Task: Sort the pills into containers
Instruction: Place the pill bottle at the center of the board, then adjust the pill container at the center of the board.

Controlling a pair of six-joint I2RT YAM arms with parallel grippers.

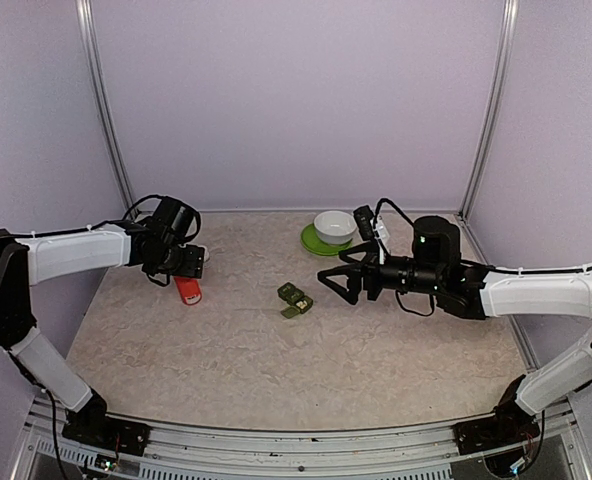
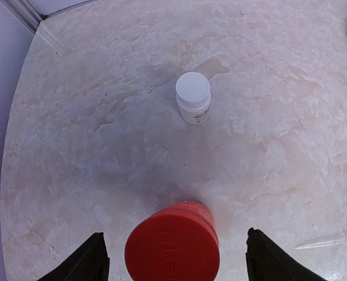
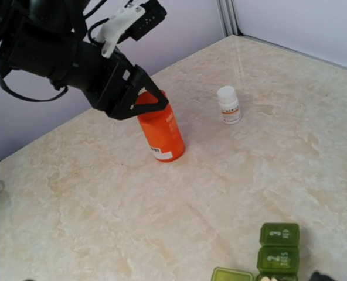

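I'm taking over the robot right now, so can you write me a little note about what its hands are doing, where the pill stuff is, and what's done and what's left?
Left gripper: jaws open on either side of the upright, capped red bottle, not squeezing it.
Right gripper: jaws wide open, empty, near the containers.
The containers sit mid-table. Lids 2 and 3 are shut and the end lid is flipped open.
The tiny white bottle stands capped, apart from the red one.
Done: some pills can be seen in the open end compartment.
Left: seemingly the rest of the sorting.
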